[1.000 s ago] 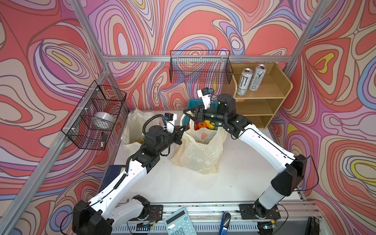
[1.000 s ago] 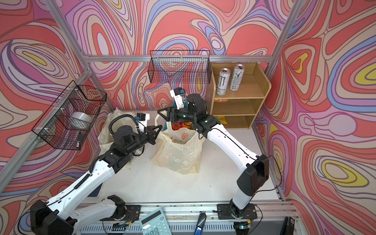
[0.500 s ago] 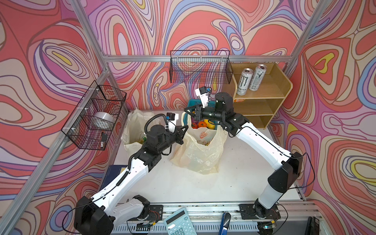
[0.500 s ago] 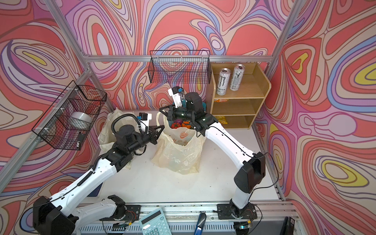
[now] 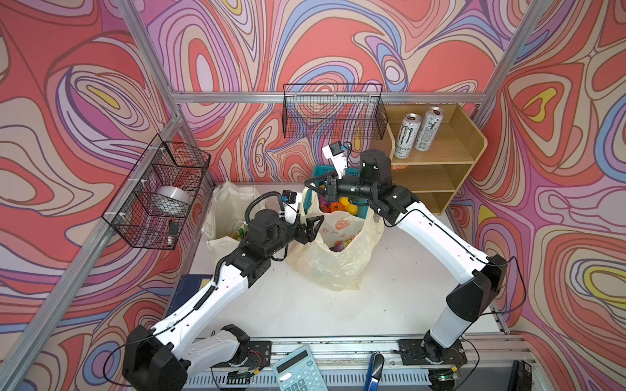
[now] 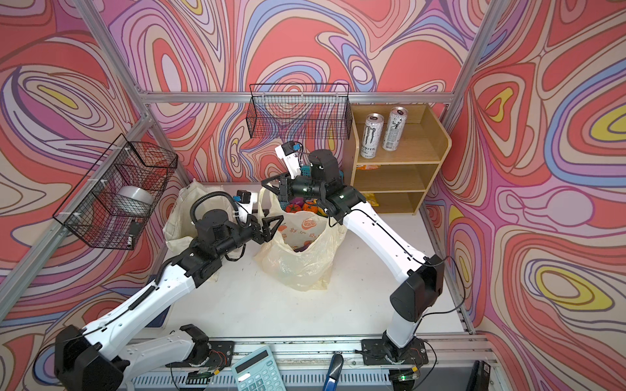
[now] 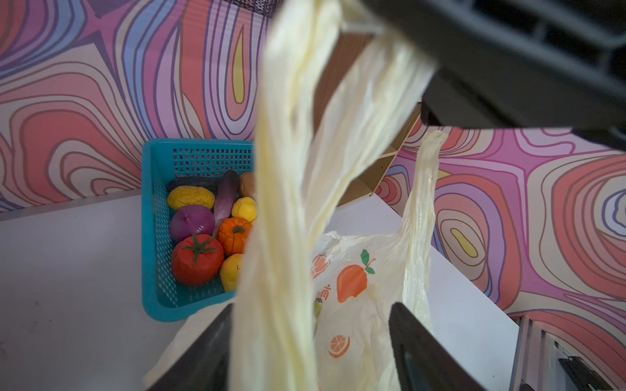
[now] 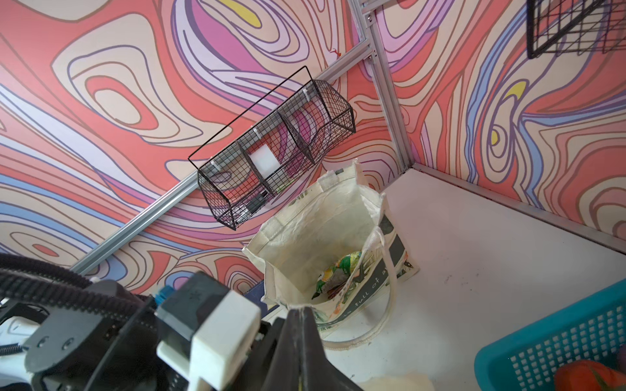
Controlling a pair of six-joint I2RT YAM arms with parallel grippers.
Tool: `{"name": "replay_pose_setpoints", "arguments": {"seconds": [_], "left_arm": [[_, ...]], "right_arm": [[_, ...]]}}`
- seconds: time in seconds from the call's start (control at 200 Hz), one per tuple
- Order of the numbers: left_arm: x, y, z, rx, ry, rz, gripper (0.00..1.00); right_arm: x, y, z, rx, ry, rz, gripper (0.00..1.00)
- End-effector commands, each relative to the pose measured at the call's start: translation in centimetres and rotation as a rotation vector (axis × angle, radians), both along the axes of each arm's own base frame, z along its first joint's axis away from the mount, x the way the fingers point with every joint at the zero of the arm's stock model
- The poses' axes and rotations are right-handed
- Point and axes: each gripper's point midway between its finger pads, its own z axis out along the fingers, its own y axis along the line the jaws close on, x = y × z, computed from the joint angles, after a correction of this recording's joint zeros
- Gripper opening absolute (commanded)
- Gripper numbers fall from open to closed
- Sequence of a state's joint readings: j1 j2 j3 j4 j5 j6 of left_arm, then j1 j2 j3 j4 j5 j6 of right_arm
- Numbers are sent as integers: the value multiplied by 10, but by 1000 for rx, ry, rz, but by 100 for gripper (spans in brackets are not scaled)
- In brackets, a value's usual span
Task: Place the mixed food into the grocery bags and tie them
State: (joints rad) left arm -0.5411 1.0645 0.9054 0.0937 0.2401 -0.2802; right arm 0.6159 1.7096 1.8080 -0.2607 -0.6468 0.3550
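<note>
The plastic bag (image 5: 338, 260) stands in the middle of the desk (image 5: 305, 311), mouth up, with a purple toy (image 5: 338, 246) inside, perhaps an eggplant, though the plastic blurs it. The right tool (image 5: 310, 186) is over the bag's far left corner, pressed together and pinching one handle (image 7: 305, 101), which runs taut up to it in the left wrist view. The left tool (image 5: 311, 230) is at the bag's left rim with its fingers (image 7: 210, 348) spread, and that handle passes between them. Just behind the bag, by the far wall, the teal basket (image 7: 152, 220) holds a tomato (image 7: 196, 260), a purple onion (image 7: 191, 223), lemons (image 7: 191, 198) and a small orange pumpkin (image 7: 233, 235). The canvas tote (image 5: 230, 210) stands open at the far left, with a snack packet (image 8: 338, 274) lying in it
</note>
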Motion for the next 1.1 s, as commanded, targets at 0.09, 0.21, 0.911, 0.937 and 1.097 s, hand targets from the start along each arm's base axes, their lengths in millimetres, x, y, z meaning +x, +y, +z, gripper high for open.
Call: {"name": "replay_pose_setpoints", "arguments": {"seconds": [0.09, 0.21, 0.911, 0.937, 1.097], "left_arm": [[-23, 34, 31, 94, -162, 59, 90], [-29, 37, 43, 117, -214, 19, 94], [13, -28, 49, -6, -165, -219, 29], [14, -28, 49, -16, -163, -212, 19], [18, -11, 43, -46, -144, -104, 0]], "right_arm": [[-24, -13, 22, 5, -74, 97, 0], [-35, -13, 30, 16, -93, 176, 0], [-51, -1, 30, 94, -30, 358, 0], [-51, -2, 31, 94, -35, 351, 0], [-31, -24, 38, 93, -60, 170, 57]]}}
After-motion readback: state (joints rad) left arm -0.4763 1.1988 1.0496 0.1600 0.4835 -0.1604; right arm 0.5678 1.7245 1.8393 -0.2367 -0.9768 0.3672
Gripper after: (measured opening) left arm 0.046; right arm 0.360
